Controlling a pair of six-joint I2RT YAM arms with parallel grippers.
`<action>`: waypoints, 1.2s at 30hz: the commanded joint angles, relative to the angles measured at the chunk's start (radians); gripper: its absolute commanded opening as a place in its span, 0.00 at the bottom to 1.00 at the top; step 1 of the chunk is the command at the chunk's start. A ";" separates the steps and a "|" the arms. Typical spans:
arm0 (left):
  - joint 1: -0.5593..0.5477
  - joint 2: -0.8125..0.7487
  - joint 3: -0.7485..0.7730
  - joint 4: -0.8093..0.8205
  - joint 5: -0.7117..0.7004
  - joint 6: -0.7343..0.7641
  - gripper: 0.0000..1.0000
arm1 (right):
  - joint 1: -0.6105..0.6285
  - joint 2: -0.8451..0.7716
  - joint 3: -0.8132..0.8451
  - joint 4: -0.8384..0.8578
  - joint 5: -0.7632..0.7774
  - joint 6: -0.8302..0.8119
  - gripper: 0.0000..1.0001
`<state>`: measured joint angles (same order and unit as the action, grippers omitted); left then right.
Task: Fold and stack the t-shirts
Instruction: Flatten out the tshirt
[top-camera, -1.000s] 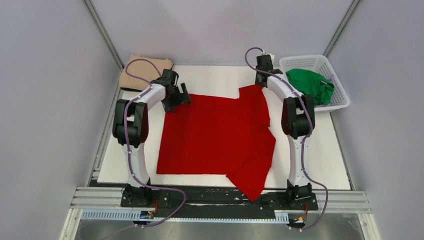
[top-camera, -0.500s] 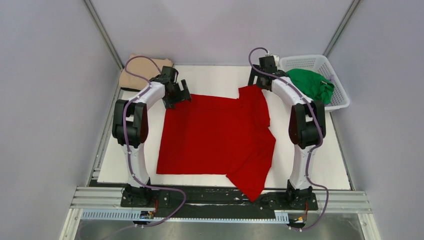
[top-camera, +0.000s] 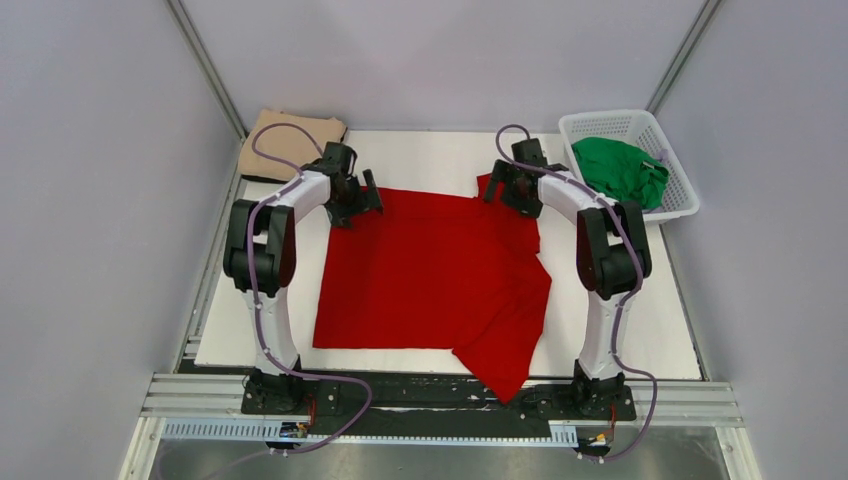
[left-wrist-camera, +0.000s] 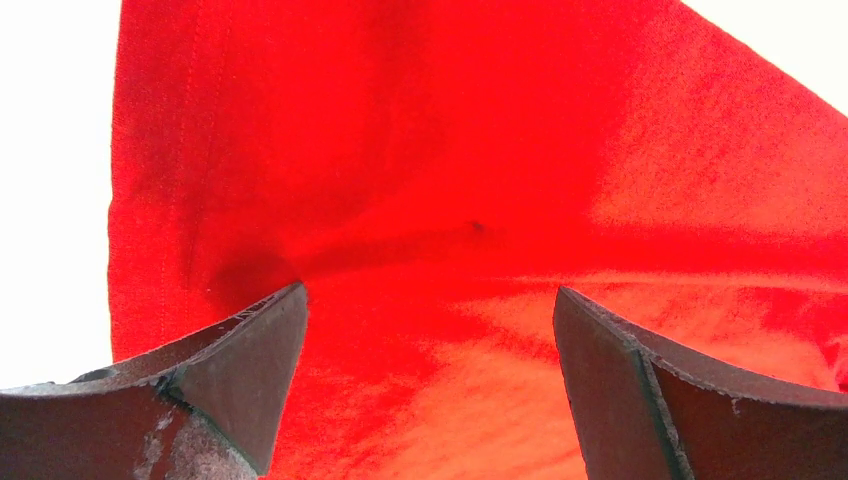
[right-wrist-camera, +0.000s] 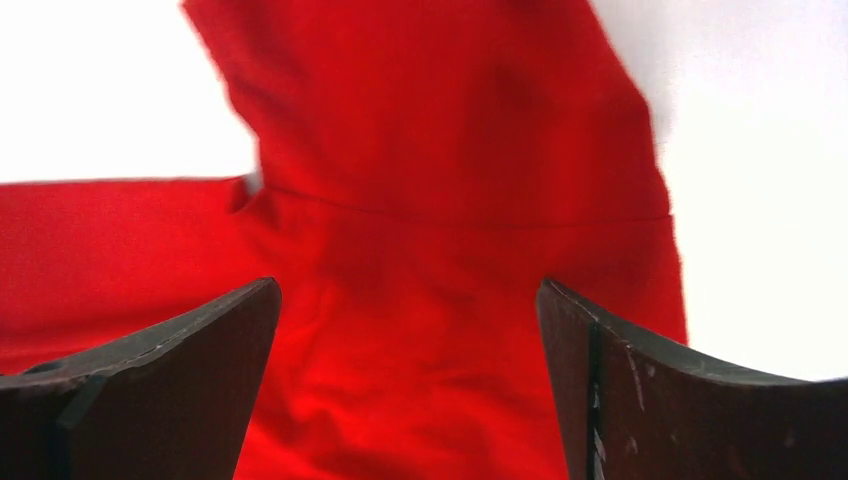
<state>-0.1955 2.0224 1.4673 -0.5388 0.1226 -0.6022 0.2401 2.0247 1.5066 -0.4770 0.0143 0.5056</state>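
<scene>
The spread shirt (top-camera: 430, 270) lies across the middle of the table (top-camera: 430, 150), its lower corner reaching past the near edge at lower centre. The left gripper (top-camera: 360, 200) sits over the shirt's upper left corner, and the right gripper (top-camera: 505, 190) over its upper right sleeve. A folded shirt (top-camera: 290, 140) lies at the upper left, by the table's far left corner. At the upper right a basket (top-camera: 600, 122) stands on the table's far right corner, with a bunched shirt (top-camera: 620, 170) in it.

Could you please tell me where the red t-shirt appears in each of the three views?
Top external: red t-shirt spread flat at centre.
Left wrist: red t-shirt fills most of the frame.
Right wrist: red t-shirt fills the middle.
Shared landmark: the white table bordering the cloth.
</scene>
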 joint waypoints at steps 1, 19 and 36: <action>0.007 0.043 0.044 0.000 -0.051 -0.007 1.00 | -0.048 0.064 0.035 0.000 0.035 0.031 1.00; 0.056 0.344 0.412 -0.104 -0.044 -0.067 1.00 | -0.187 0.504 0.629 -0.110 -0.021 -0.002 1.00; -0.009 -0.021 0.306 -0.150 -0.105 0.016 1.00 | -0.107 0.069 0.451 -0.099 0.001 -0.180 1.00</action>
<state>-0.1665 2.2662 1.9045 -0.6601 0.0929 -0.6353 0.0830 2.3894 2.0899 -0.5976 -0.0616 0.3748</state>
